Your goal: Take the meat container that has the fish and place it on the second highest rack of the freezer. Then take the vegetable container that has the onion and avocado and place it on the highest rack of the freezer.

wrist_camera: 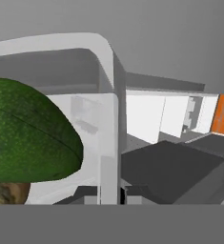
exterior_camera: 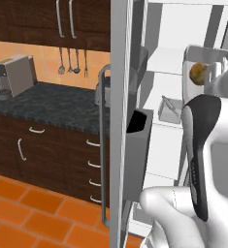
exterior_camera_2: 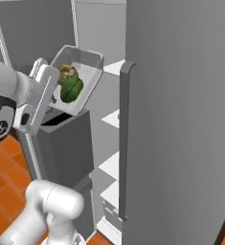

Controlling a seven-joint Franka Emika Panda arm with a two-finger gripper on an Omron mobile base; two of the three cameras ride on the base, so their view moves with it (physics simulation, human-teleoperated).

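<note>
Clamped shut on the rim of the vegetable container point(exterior_camera_2: 87, 72), gripper point(exterior_camera_2: 50, 91) held it tilted up, just in front of the open freezer point(exterior_camera: 173, 63). Dark door bin point(exterior_camera_2: 66, 139) directly below the hand; white shelves point(exterior_camera_2: 115, 117) beyond, open space between. Avocado point(exterior_camera_2: 72, 89) and onion point(exterior_camera_2: 66, 72) inside, touching, just beside the fingers.

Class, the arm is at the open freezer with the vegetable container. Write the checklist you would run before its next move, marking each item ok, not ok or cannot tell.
1. Gripper shut on the vegetable container: ok.
2. Onion and avocado inside it: ok.
3. Container level: not ok, tilted steeply.
4. Freezer door open: ok.
5. Fish container already on a shelf: ok.
6. Highest rack free: cannot tell.
</note>
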